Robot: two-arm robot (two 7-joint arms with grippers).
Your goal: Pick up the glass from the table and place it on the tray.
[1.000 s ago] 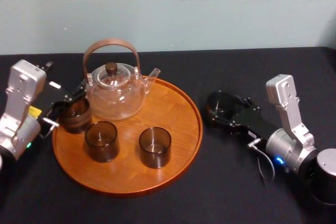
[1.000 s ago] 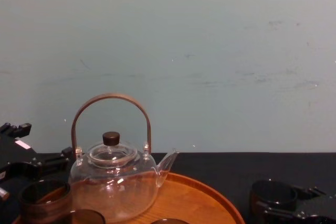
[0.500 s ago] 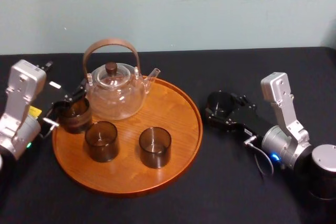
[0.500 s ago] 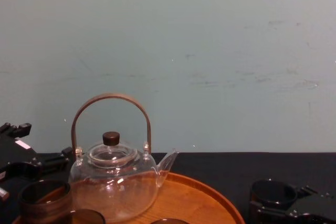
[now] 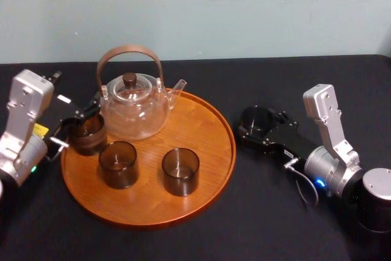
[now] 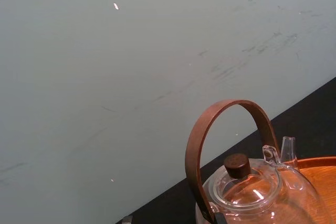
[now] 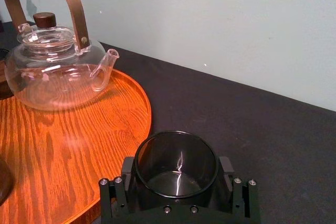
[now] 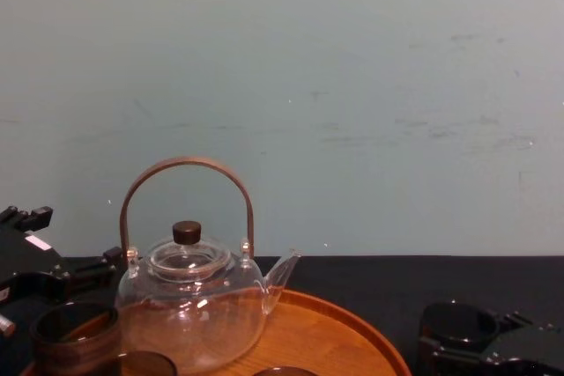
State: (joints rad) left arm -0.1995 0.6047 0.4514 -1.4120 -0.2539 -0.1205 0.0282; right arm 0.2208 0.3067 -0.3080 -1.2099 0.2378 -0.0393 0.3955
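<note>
Black cloth covers the table (image 5: 183, 246), and near its left edge the left gripper (image 5: 76, 123) rests with jaws apart at a brown cup (image 5: 87, 134) on the left rim of the tray (image 5: 211, 151). We see the teapot (image 5: 134, 105) and two more cups (image 5: 118, 163) taking the tray's left and middle, its right part bare. Just right of that rim, not touching it, the dark glass (image 5: 256, 121) sits between the open jaws of the right gripper (image 7: 177, 170).

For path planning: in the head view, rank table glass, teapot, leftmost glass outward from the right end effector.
1. Table glass, right of tray, in right end effector.
2. Teapot, tray's back.
3. Leftmost glass, tray's left, at left end effector.
</note>
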